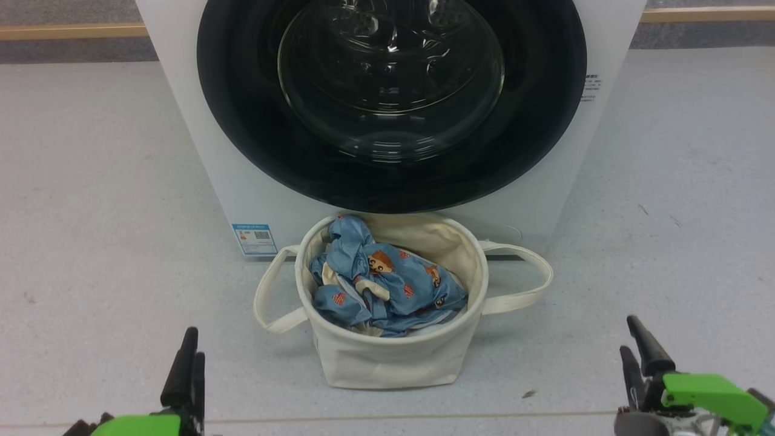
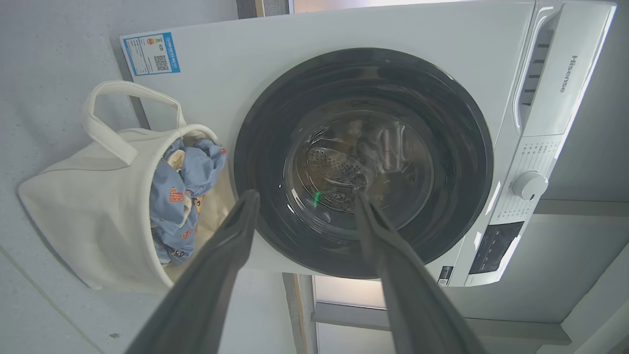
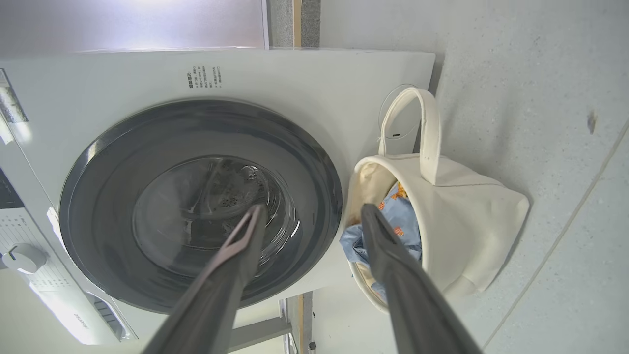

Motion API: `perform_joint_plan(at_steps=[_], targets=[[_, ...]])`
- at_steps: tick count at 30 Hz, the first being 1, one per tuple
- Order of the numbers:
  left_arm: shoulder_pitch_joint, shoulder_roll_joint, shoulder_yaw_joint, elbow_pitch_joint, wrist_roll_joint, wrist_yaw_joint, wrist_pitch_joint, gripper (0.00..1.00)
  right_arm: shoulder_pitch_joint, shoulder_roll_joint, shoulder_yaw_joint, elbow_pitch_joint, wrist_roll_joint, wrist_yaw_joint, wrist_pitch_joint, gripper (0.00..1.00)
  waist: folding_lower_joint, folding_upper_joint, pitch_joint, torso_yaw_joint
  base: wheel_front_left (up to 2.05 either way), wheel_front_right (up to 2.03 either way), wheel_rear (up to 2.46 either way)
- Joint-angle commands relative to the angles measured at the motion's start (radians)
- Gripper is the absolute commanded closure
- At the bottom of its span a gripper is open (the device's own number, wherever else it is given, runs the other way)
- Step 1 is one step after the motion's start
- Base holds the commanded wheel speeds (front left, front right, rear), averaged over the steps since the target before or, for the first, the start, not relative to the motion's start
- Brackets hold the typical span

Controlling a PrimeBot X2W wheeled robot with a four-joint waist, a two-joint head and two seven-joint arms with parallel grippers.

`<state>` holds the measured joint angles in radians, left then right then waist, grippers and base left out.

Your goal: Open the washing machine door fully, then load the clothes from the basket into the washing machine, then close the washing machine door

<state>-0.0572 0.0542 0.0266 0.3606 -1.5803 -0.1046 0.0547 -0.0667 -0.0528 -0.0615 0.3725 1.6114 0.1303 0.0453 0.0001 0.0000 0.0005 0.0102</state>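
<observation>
Cream basket of clothes fronts the shut door — left end effector, right end effector both apart.

Brand name Hisense is printed on the washing machine's drawer panel. A blue QR-code label marks the front's lower left corner, its print unreadable.

Washing machine door shut, basket beside it, end effector spread

Pale grey speckled floor, tan wooden strip behind, small dark fleck in front
</observation>
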Motion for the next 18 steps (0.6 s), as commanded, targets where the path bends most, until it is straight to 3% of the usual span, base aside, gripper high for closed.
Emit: perform_joint_plan(at_steps=[1,18], targets=[[-0.059,0.017,-0.002,-0.034,0.021,-0.001,-0.013,0.00,-0.065,-0.014,0.004,-0.047,-0.037,0.000,-0.012,0.00,0.0000,0.0000,0.000,0.001,0.00,0.00,0.00],[-0.085,0.027,-0.028,-0.075,0.321,-0.003,-0.065,0.00,-0.088,-0.035,0.092,-0.140,-0.370,0.000,-0.061,0.00,-0.0001,0.0000,0.006,0.009,0.00,0.00,0.00]])
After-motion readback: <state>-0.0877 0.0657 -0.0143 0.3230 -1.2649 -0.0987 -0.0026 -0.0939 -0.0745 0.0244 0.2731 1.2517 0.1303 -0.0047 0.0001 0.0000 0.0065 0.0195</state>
